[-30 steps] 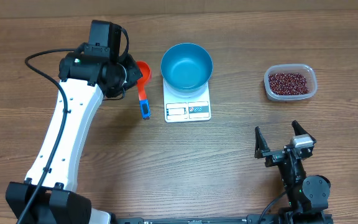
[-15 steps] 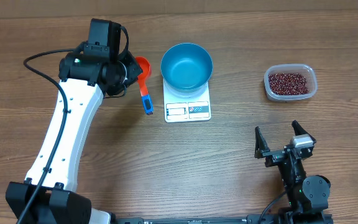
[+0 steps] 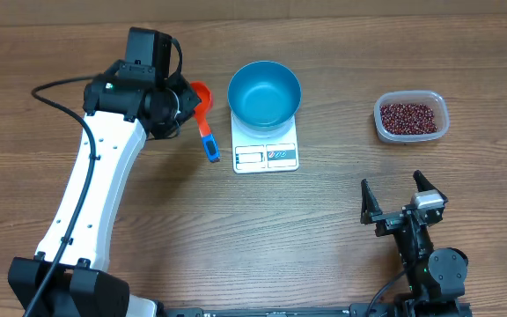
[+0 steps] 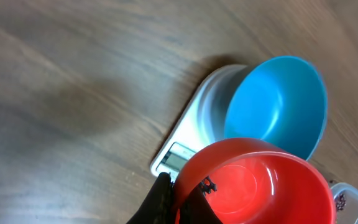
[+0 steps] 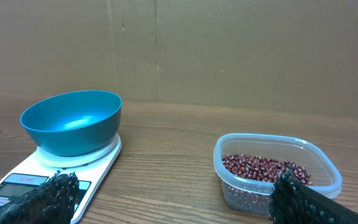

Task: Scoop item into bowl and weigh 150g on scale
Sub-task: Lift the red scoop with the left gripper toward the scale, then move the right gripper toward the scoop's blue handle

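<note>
Overhead, we see the left gripper (image 3: pixel 186 104) clamped on the red scoop (image 3: pixel 205 129), the bowl (image 3: pixel 264 92) near its jaws, while the right gripper (image 3: pixel 392 188) has its jaws apart.

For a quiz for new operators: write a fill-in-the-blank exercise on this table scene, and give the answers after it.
1. The blue bowl stands on the white scale and is ____.
2. The left pincer holds a red scoop to the ____ of the bowl.
3. The beans lie in a clear tub to the ____ of the scale.
4. The right pincer stands ____.
Missing words: empty; left; right; open.
</note>
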`<action>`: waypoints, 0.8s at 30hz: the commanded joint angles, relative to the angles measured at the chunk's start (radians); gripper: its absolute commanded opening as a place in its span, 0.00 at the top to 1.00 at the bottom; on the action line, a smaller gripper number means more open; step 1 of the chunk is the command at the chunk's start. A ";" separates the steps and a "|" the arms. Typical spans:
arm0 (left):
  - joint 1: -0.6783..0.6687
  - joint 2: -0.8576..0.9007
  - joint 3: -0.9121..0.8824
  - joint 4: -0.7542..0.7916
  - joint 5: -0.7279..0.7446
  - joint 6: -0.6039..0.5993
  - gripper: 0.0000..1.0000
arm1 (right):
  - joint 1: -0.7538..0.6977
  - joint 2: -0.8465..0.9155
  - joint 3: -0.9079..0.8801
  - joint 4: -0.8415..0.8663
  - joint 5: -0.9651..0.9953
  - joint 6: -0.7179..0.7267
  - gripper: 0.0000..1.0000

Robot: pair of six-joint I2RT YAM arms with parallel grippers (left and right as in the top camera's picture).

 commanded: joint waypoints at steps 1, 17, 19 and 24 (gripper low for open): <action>-0.005 -0.026 0.012 -0.043 -0.015 -0.154 0.96 | 0.005 -0.008 -0.011 0.006 0.010 0.005 0.00; -0.012 -0.020 -0.008 -0.053 -0.013 -0.188 0.96 | 0.005 -0.008 -0.011 0.029 -0.159 0.186 0.00; -0.012 -0.020 -0.008 -0.054 -0.013 -0.188 0.96 | 0.005 -0.008 -0.011 0.036 -0.216 0.192 0.00; -0.012 -0.020 -0.008 -0.054 -0.013 -0.188 0.96 | 0.005 -0.008 -0.010 0.055 -0.315 0.192 0.00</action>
